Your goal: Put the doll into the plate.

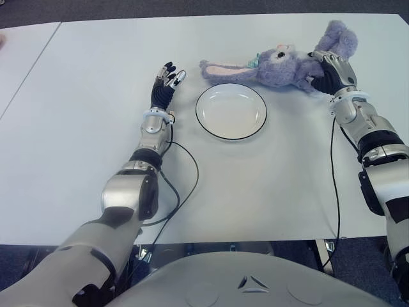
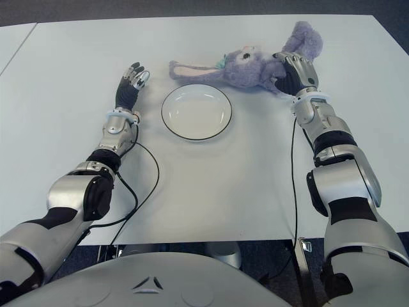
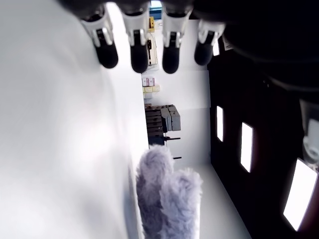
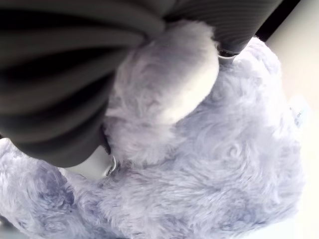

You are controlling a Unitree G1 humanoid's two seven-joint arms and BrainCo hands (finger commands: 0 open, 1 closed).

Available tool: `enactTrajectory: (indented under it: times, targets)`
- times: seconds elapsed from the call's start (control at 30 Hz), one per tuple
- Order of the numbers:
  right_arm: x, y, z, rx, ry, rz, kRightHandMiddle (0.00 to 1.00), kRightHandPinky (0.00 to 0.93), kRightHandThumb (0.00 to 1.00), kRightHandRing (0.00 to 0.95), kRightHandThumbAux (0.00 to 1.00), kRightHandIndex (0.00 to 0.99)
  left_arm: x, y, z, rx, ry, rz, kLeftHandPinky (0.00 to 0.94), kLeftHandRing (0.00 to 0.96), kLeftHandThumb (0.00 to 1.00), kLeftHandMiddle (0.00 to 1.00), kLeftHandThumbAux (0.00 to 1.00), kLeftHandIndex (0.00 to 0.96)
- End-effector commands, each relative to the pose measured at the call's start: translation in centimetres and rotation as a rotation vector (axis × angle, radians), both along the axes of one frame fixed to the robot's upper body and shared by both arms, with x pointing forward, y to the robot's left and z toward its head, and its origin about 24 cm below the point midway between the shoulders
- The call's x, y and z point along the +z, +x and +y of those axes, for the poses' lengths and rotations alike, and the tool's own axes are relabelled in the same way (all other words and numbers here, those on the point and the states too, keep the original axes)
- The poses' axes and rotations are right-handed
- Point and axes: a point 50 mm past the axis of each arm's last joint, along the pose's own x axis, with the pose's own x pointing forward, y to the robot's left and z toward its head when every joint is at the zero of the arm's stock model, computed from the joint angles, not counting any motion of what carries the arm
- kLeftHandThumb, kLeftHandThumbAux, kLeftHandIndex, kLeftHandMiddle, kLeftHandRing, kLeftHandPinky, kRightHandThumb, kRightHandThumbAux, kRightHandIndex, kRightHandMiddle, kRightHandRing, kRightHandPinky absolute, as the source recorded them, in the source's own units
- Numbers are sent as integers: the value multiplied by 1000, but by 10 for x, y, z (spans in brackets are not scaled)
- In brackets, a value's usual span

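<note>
My right hand (image 1: 332,73) is at the upper right of the picture, and its fingers are curled tight around the soft body of the doll (image 1: 281,64). The doll is a fluffy purple bunny. It lies on the white table (image 1: 77,128) just above the plate (image 1: 231,111), with one long ear pointing to the left. It is not in the plate yet. I think the job now is to lift the bunny and carry it down and left to the middle of the plate. To do that well, I should keep a firm squeeze so the floppy toy does not slip, lift it high enough that the long ear clears the rim, and let go only when the body is over the middle. My left hand (image 1: 165,83) shows to the left of the plate with its fingers straight out, holding nothing. I cannot see any words or labels to read.
</note>
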Motion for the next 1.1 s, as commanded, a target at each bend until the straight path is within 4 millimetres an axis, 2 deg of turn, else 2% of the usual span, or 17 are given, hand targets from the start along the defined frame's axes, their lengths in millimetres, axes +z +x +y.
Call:
enactTrajectory:
  times: [0.03,0.7,0.87,0.97,1.1]
  targets:
    - [-46,-16,10,69,28,155,826,807,702,821,721,441,-114,-81,1,27,-31,535,116,121,0,131,444,117]
    - [-34,-16,6,86,53,84,838,837,704,840,721,441,-114,-81,1,44,-42,541,133,136,0,144,464,127]
    - [-18,-11,5,90,56,22,848,839,705,845,721,441,-114,-80,2,50,-44,540,136,138,0,146,462,129]
    - [4,-6,6,110,79,-50,852,837,705,847,721,440,-114,-80,1,49,-34,542,130,137,0,145,461,127]
    - [17,-5,9,142,106,-118,856,837,705,847,721,440,-114,-80,2,49,-32,543,133,136,0,145,463,128]
